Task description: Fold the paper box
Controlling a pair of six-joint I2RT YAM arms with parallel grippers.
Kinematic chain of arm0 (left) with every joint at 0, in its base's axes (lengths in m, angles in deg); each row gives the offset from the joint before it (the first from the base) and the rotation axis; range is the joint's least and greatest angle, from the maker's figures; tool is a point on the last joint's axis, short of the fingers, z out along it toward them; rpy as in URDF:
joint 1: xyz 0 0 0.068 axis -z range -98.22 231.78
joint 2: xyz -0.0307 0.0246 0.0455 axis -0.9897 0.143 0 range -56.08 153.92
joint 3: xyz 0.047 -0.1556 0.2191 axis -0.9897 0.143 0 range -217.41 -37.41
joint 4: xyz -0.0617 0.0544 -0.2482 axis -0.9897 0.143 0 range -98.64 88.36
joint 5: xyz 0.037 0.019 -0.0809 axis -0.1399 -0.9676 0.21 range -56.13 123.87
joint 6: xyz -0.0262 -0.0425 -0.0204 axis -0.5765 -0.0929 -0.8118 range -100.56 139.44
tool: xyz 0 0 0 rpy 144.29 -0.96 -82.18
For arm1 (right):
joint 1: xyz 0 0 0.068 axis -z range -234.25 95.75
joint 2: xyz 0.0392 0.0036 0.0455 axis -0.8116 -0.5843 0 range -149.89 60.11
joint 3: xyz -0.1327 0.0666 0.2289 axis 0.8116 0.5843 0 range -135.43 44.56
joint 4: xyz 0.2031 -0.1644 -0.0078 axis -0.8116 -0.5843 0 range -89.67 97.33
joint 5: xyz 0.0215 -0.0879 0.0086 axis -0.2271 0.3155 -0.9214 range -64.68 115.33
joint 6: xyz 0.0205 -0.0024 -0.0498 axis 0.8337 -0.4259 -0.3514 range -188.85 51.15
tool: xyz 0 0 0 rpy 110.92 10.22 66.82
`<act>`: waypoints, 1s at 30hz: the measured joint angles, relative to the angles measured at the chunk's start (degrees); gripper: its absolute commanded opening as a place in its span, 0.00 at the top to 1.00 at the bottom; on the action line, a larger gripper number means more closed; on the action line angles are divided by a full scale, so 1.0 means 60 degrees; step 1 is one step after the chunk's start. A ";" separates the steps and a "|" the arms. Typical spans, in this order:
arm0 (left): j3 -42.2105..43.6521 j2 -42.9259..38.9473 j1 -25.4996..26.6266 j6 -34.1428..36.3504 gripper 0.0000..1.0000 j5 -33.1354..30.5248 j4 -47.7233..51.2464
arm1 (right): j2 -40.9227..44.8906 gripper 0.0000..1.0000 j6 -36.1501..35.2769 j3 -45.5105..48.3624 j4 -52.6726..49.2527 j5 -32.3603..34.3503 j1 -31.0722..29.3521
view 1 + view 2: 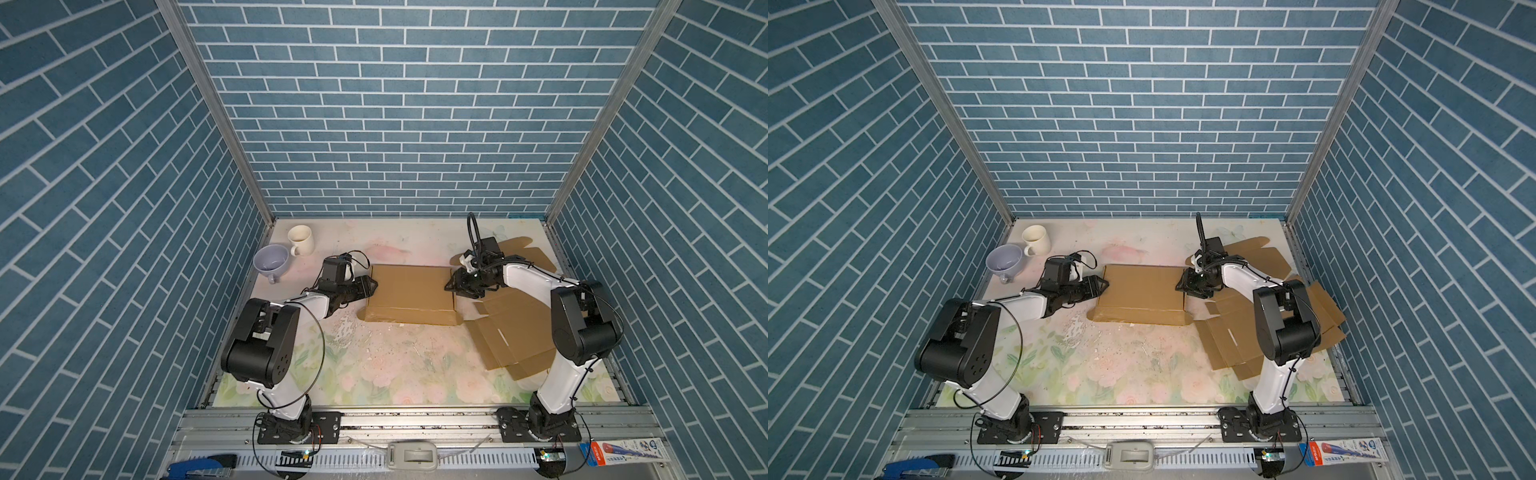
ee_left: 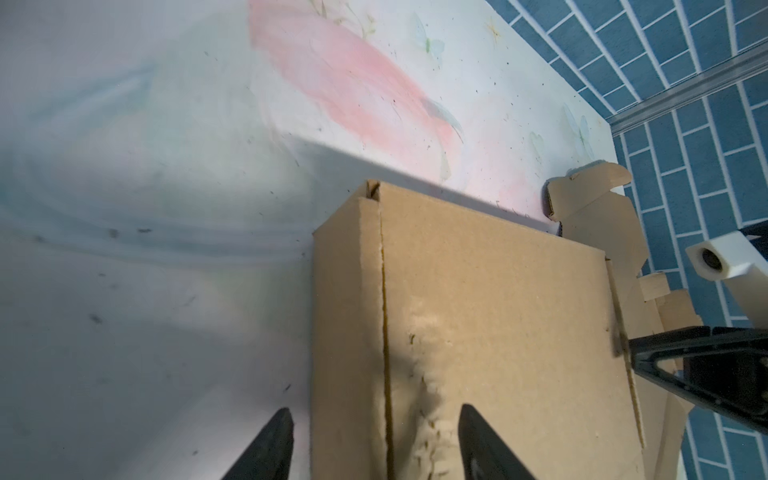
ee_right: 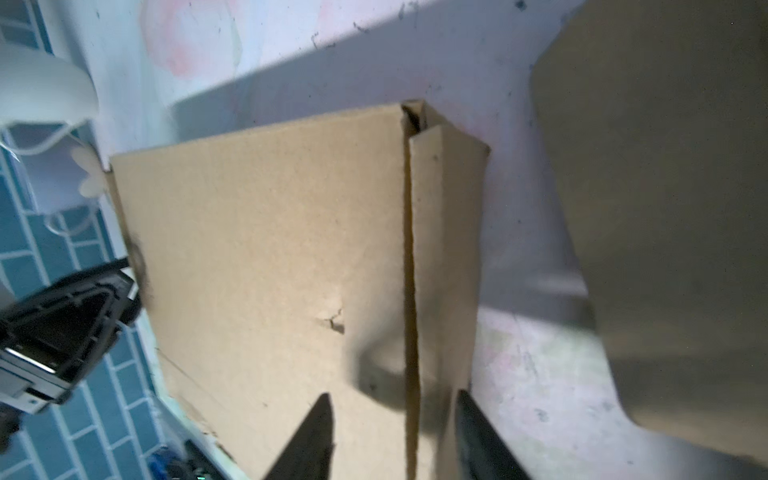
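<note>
A brown paper box [image 1: 411, 293] [image 1: 1142, 293] lies closed and flat-topped in the middle of the floral mat. My left gripper [image 1: 372, 284] [image 1: 1104, 285] is at its left end, open. In the left wrist view that gripper [image 2: 376, 411] straddles the side wall of the box [image 2: 478, 291], one finger outside it, one over the lid. My right gripper [image 1: 449, 286] [image 1: 1179, 286] is at the right end, also open. In the right wrist view it [image 3: 394, 395] straddles the slit between lid and side wall of the box [image 3: 270, 249].
Flat cardboard blanks [image 1: 511, 336] lie under my right arm, and another blank [image 1: 528, 249] lies at the back right. A cream mug [image 1: 301, 240] and a lavender cup [image 1: 271, 259] stand at the back left. Crumbs [image 1: 345, 332] litter the mat in front of the box.
</note>
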 measured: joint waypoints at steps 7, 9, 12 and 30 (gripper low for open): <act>-0.0142 0.0266 -0.0299 -0.0033 0.26 0.0426 -0.0091 | 0.0018 0.20 0.0459 0.0157 0.0805 -0.0976 0.0667; -0.0251 0.0656 -0.0291 -0.0127 0.27 0.0641 -0.0248 | 0.0018 0.19 0.0572 0.0280 0.1002 -0.1155 0.0674; -0.0455 0.1177 -0.0295 -0.0277 0.33 0.0922 -0.0379 | 0.0015 0.17 0.0637 0.0506 0.1198 -0.1362 0.0648; -0.1577 0.2492 -0.1362 -0.0412 0.75 0.3577 -0.0157 | 0.0015 0.09 0.1490 0.1912 0.2521 -0.2339 0.0506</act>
